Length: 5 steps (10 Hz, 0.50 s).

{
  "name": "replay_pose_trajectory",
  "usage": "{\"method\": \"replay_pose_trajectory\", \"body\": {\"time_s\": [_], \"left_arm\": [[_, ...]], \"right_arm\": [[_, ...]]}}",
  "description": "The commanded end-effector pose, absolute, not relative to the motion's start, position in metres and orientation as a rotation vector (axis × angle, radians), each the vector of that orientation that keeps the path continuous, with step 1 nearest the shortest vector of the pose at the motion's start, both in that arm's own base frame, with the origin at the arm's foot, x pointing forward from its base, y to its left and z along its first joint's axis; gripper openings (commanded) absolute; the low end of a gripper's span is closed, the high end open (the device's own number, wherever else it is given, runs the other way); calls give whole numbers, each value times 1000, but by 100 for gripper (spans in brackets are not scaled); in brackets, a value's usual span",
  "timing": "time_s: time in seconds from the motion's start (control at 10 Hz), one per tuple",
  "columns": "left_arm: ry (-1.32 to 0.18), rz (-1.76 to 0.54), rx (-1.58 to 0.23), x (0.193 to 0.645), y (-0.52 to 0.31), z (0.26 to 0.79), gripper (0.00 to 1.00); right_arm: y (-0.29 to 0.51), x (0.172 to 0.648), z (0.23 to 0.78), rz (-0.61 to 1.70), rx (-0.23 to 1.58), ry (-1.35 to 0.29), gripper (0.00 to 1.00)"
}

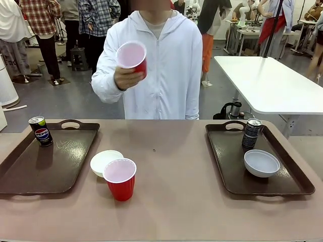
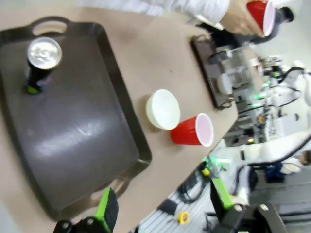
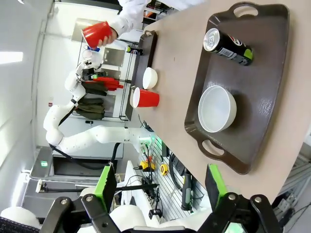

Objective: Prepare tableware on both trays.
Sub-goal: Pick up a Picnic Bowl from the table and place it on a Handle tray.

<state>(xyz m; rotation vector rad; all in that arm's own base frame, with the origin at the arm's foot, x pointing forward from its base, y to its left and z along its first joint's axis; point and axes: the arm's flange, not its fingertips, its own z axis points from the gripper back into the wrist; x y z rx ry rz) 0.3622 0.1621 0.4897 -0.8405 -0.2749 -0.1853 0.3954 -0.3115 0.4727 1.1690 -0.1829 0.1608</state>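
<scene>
A person across the table holds one red cup (image 1: 132,58) up at chest height. A second red cup (image 1: 120,179) stands on the bare table beside a white bowl (image 1: 105,162), just right of the left tray (image 1: 45,166). That tray carries a Pepsi can (image 1: 40,131) at its far corner. The right tray (image 1: 232,161) holds a dark can (image 1: 251,133) and a white bowl (image 1: 261,163). My left gripper (image 2: 163,204) hangs open short of the left tray's (image 2: 82,131) near edge. My right gripper (image 3: 161,187) is open short of the right tray's (image 3: 262,92) near side.
A white table (image 1: 267,83) stands behind on the right, and several people stand farther back. The tabletop between the two trays is bare apart from the cup and bowl.
</scene>
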Motion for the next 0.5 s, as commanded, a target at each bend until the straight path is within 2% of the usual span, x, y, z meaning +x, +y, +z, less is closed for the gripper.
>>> {"method": "replay_pose_trajectory", "body": {"time_s": [0.0,0.3,0.4], "left_arm": [[-224,-181,-712,374,147,502,100],[-193,-235,-554,372,109,505,100],[-202,-289,-508,349,131,498,100]], "right_arm": [[-312,394,474,164,1167,-190,96],[-312,394,474,164,1167,-190,96],[-312,394,474,164,1167,-190,96]]}}
